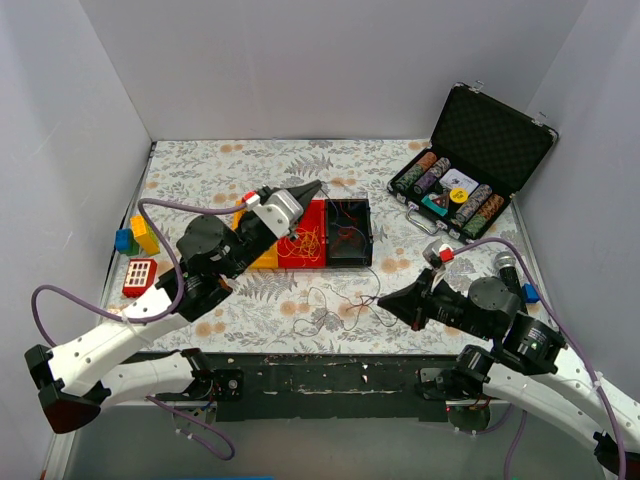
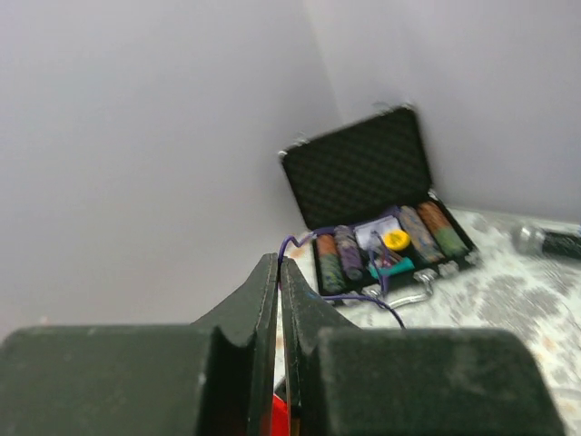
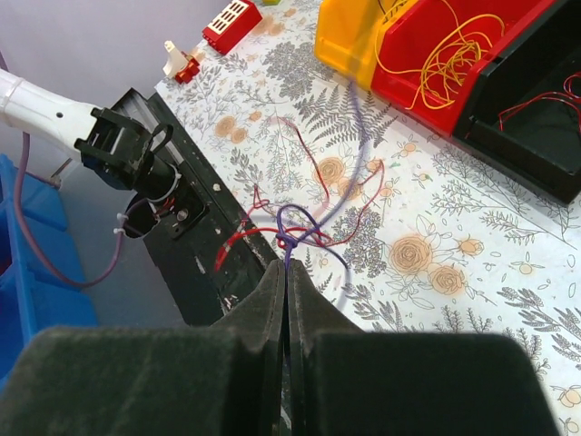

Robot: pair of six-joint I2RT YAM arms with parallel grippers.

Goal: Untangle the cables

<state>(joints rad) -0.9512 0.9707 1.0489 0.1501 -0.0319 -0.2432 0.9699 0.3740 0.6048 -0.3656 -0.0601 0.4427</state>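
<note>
The floral surface point(image 1: 260, 295) carries, at frame centre, a red bin point(image 1: 318, 208) of orange-yellow cables point(image 1: 300, 245) and a black bin point(image 1: 365, 235) of red cables point(image 1: 347, 237). The left jaws, above the red bin, clench a purple cable point(image 2: 292, 243) at their tips. The right jaws, lower right, clench a knotted purple strand point(image 3: 292, 234) tangled with a red cable point(image 3: 238, 243).

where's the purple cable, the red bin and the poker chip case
purple cable point(image 3: 290, 238): right wrist view, on its knotted loop.
red bin point(image 3: 408, 91): right wrist view, on its near outer wall.
poker chip case point(image 1: 495, 135): top external view, on the open lid's foam lining.
</note>
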